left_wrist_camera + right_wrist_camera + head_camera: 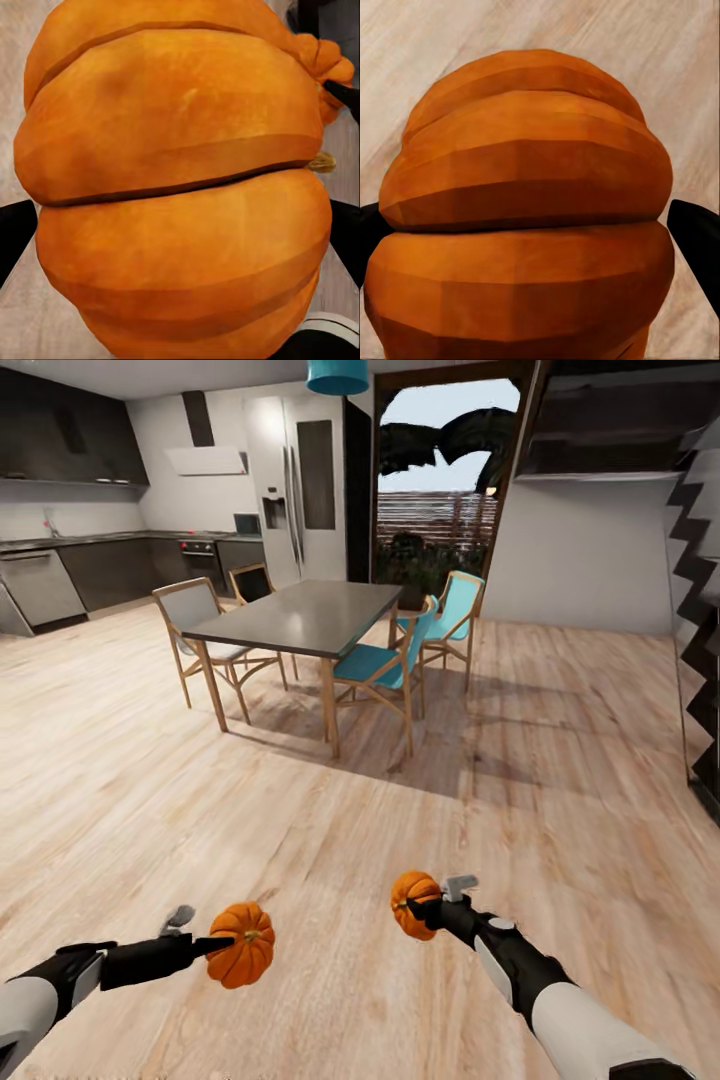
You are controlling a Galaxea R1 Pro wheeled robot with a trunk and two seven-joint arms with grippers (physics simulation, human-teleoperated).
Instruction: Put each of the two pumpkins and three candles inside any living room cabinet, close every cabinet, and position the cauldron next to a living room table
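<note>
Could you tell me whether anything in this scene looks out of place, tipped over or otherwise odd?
Nothing stands out. Each gripper holds one pumpkin above the wood floor: the left gripper its pumpkin, the right gripper its pumpkin. The dining table and its chairs stand upright.

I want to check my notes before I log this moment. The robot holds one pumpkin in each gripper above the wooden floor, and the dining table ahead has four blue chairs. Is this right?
Not quite. The left gripper and right gripper each hold a pumpkin above the wooden floor, but the head view shows only two blue chairs at the dining table; the two opposite have pale and dark seats.
</note>
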